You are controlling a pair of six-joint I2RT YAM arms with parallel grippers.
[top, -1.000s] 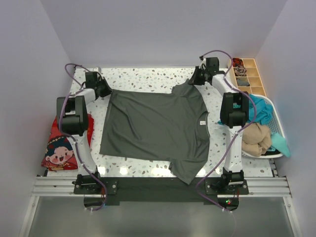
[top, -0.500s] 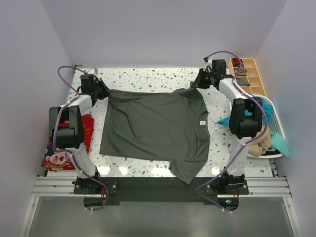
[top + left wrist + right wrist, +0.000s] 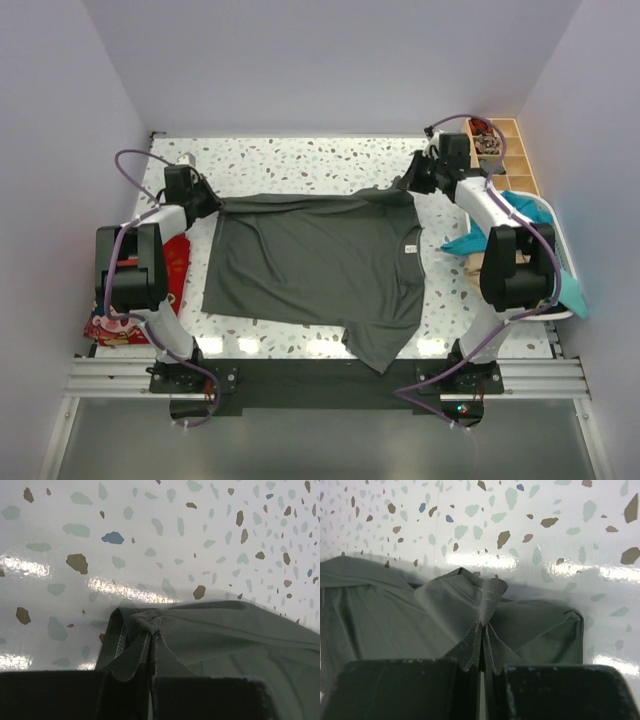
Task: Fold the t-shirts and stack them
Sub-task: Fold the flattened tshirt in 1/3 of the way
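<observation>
The dark grey-green t-shirt (image 3: 315,260) lies spread on the speckled table, its far edge lifted by my grippers. My left gripper (image 3: 207,198) is shut on its far left corner (image 3: 145,635). My right gripper (image 3: 413,184) is shut on its far right sleeve (image 3: 482,620). The left pinch sits low over the table, the right one higher. The red cartoon-print t-shirt (image 3: 128,322) lies at the left edge, partly hidden behind my left arm. A teal t-shirt (image 3: 520,215) and a tan one (image 3: 480,262) lie in the white basket (image 3: 566,268) on the right, partly hidden by my right arm.
A wooden compartment tray (image 3: 505,155) with small items stands at the back right. Bare speckled table (image 3: 300,160) shows beyond the shirt. Walls close in the table on the left, back and right.
Both grippers have lifted the shirt's far edge and drawn it a little toward the near side. Both arms have swung outward.
</observation>
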